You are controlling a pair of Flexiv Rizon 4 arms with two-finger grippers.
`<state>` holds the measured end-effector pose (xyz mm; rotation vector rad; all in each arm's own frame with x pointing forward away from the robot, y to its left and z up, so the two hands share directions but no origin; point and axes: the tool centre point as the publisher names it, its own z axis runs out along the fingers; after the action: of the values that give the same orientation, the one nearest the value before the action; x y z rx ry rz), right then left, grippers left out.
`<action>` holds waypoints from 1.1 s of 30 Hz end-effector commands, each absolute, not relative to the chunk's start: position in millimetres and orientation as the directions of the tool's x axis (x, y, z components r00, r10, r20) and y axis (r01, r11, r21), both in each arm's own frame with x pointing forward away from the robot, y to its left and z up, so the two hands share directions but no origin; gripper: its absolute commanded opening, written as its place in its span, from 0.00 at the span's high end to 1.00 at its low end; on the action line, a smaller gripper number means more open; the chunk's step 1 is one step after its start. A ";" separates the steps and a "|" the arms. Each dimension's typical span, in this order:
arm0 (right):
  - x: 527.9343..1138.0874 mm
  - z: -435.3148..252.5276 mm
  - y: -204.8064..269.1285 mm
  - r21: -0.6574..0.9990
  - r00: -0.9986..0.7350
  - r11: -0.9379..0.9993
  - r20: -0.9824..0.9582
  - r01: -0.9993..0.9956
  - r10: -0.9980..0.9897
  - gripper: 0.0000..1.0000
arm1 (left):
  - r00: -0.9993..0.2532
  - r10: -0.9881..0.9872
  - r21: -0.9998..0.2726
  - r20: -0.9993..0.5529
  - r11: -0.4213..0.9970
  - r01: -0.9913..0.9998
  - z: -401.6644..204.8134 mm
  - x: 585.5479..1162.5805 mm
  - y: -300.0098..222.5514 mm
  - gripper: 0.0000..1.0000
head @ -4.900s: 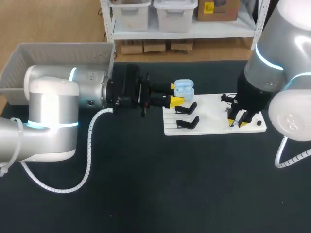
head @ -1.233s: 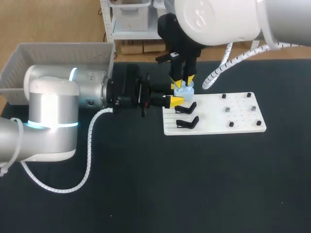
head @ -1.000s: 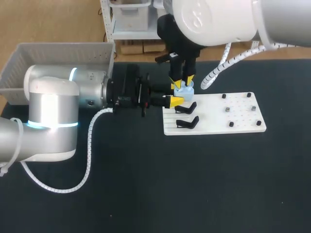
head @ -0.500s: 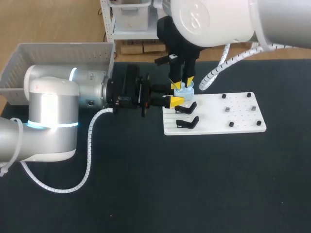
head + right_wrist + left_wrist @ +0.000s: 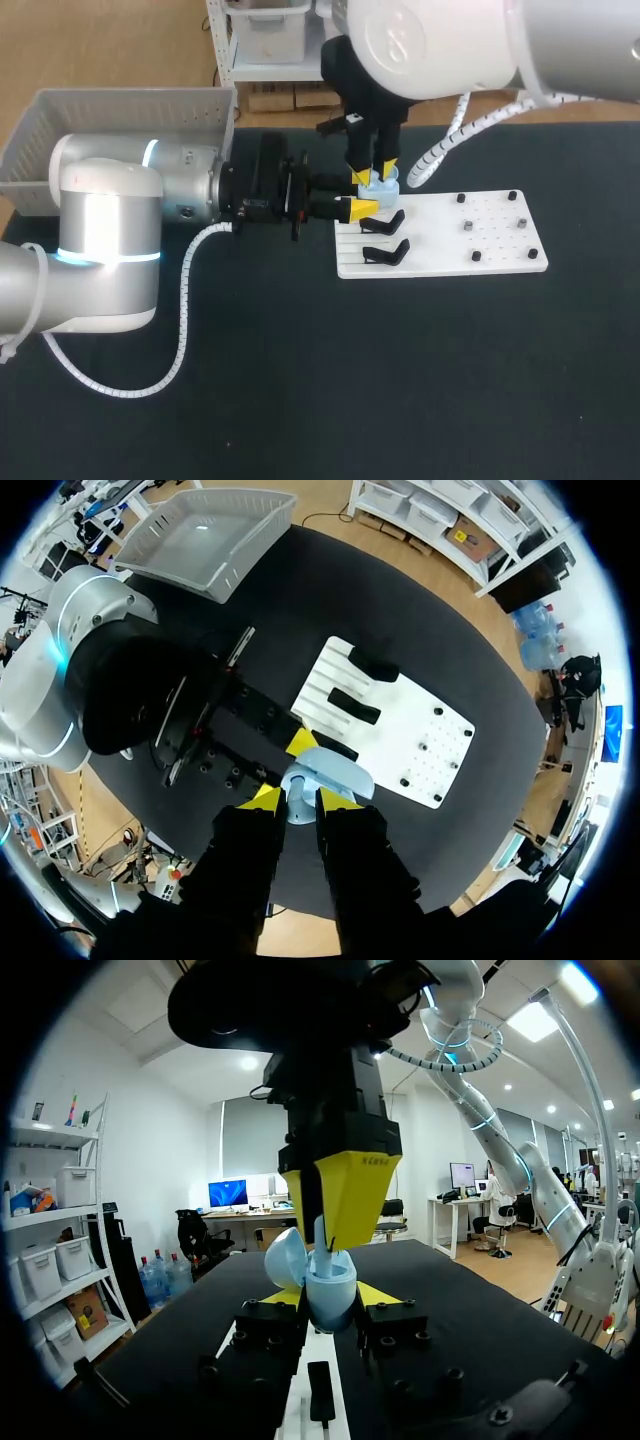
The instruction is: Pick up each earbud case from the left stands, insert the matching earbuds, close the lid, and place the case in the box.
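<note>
Open earbud case (image 5: 330, 1278) upright in left gripper (image 5: 330, 1298), long axis level

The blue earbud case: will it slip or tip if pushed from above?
Probably stiff: the earbud case looks hard-shelled. Its rounded, glossy sides might slip in the left claw. The open lid could swing if the right claw, holding an earbud, bumps it.

Left arm (image 5: 150, 190) stretched level, left gripper (image 5: 361, 193) clamping the earbud case (image 5: 378, 186); right gripper (image 5: 375, 170) points straight down, pinching an earbud (image 5: 298, 806).
</note>
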<state>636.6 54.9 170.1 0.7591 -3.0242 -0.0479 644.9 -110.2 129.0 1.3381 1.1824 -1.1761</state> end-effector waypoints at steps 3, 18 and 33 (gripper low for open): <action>637.5 169.1 55.4 0.031 -0.881 0.881 0.016 -0.472 -0.472 1.00 | 0.067 0.065 0.063 -0.996 -0.063 0.996 128.1 644.2 -110.3 1.00; 638.9 162.7 54.3 0.033 -0.887 0.887 0.029 -0.461 -0.462 0.70 | 0.067 0.065 0.063 -0.996 -0.063 0.996 128.1 644.2 -110.3 1.00; 635.2 205.8 33.3 0.181 -0.939 0.922 -0.043 -0.342 -0.340 0.00 | 0.067 0.065 0.063 -0.996 -0.063 0.996 128.1 644.2 -110.3 1.00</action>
<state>636.1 49.9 201.7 0.6007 -3.0427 -0.2187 645.2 -110.4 129.0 1.3378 1.1821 -1.1762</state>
